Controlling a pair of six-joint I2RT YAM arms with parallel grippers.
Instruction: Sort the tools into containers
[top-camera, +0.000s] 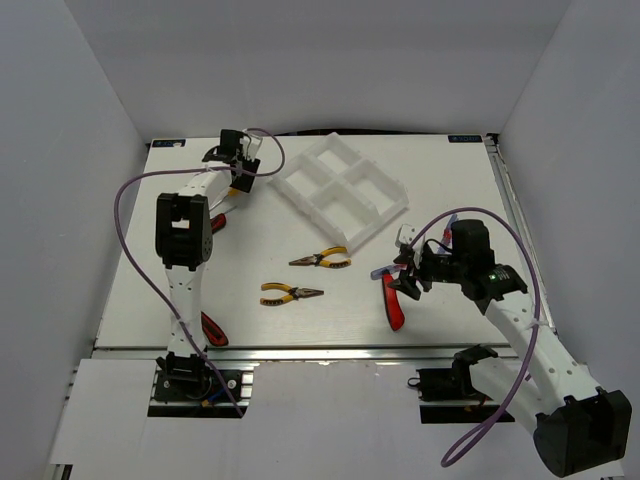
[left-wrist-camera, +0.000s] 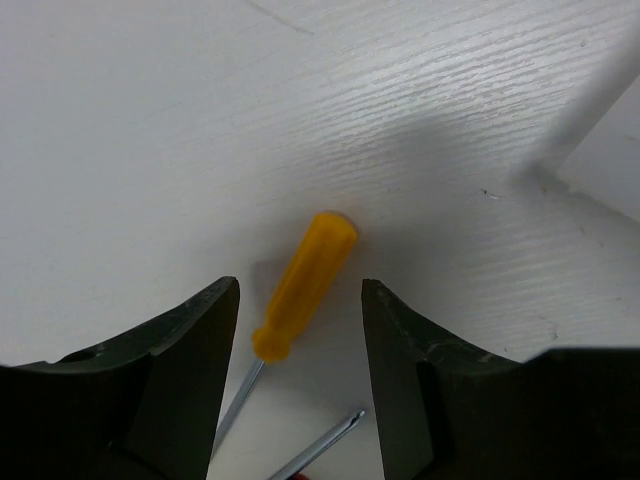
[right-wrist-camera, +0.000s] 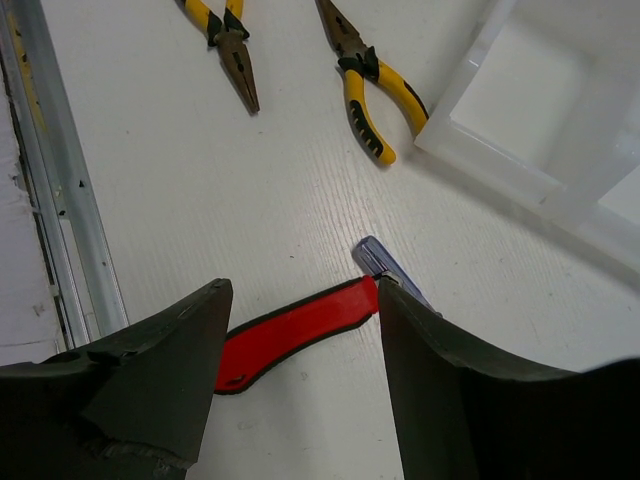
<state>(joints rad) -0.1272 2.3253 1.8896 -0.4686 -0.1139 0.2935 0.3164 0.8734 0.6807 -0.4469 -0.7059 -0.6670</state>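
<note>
Plainly, the red-and-black utility knife (right-wrist-camera: 295, 335) lies flat.

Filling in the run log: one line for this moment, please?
left end effector: open over yellow-handled screwdriver | right end effector: open over red utility knife | pliers: on table

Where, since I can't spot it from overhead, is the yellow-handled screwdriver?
In the left wrist view the yellow-handled screwdriver lies on the table between the fingers of the open left gripper, at the far left, just left of the white tray.
</note>
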